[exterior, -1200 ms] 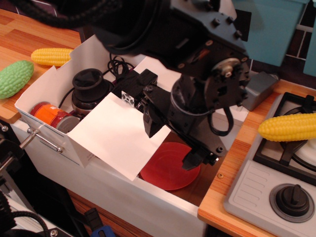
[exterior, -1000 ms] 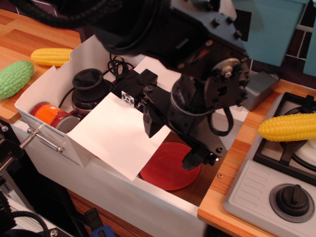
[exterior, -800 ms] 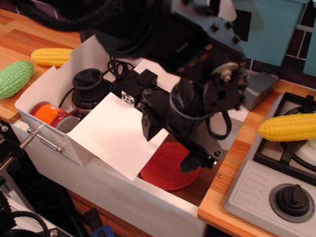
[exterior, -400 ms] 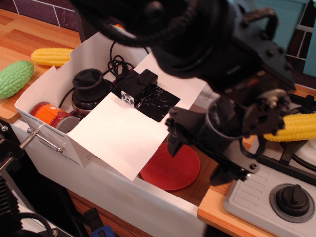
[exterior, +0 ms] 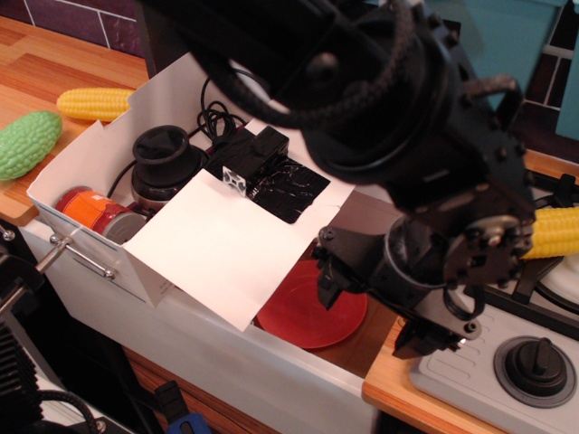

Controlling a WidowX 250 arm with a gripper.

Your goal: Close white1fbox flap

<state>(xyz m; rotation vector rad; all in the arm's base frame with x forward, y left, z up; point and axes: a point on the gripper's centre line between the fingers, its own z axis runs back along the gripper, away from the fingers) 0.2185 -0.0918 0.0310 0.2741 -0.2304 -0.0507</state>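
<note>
The white1fbox (exterior: pixel 89 155) is an open white carton standing in the open drawer. It holds a black round device (exterior: pixel 166 158), an orange can (exterior: pixel 98 213) and a black block with cables (exterior: pixel 262 167). Its flap (exterior: pixel 217 246), plain white side up, slopes over the box's near right part and hangs past the edge above a red plate. My gripper (exterior: pixel 375 312) is black, with its two fingers spread apart and empty. It hangs to the right of the flap, over the plate and the drawer's right edge, not touching the flap.
A red plate (exterior: pixel 308 315) lies in the white drawer (exterior: pixel 244 366). A yellow corn cob (exterior: pixel 94 102) and a green bumpy vegetable (exterior: pixel 27 143) lie on the wooden counter at left. Another corn cob (exterior: pixel 554 233) rests on the stove with its knob (exterior: pixel 534 366) at right.
My gripper and arm have swung right and down, from above the flap's right edge to over the plate and drawer rim. The flap and box have not moved.
</note>
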